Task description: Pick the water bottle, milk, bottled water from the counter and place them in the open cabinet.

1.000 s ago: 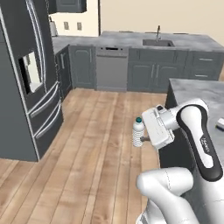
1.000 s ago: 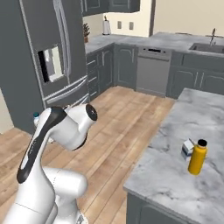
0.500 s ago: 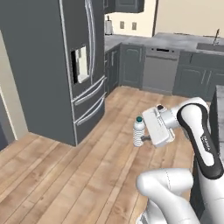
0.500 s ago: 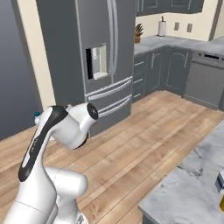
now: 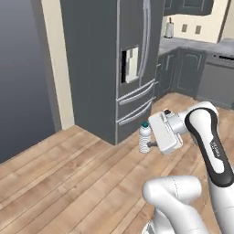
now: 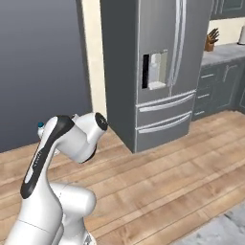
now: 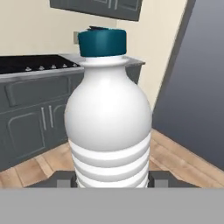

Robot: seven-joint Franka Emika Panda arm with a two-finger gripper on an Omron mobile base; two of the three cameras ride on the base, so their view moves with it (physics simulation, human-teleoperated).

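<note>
My gripper (image 5: 147, 145) is shut on the bottled water (image 5: 144, 138), a whitish ribbed plastic bottle with a blue-green cap, held upright above the wooden floor in front of the arm. Close up in the hand view, the bottled water (image 7: 108, 127) stands between the two dark fingertips (image 7: 64, 178), with its cap (image 7: 101, 41) on top. From the right base, just its cap (image 6: 41, 126) peeks out behind the arm. A sliver of the marble counter (image 6: 225, 230) shows at the lower right. The orange water bottle, the milk and the open cabinet are out of view.
A tall dark grey fridge (image 5: 123, 68) stands just beyond the bottle, seen too as the fridge (image 6: 153, 67). A dark wall panel (image 5: 23, 77) is to its left. Grey base cabinets (image 5: 201, 73) run along the back right. A cooktop counter (image 7: 35, 65) lies ahead of the hand.
The whole picture has swung as the base turned: the fridge now looms close, and the island with the orange bottle and milk has left view. The bottle stays in the gripper.
</note>
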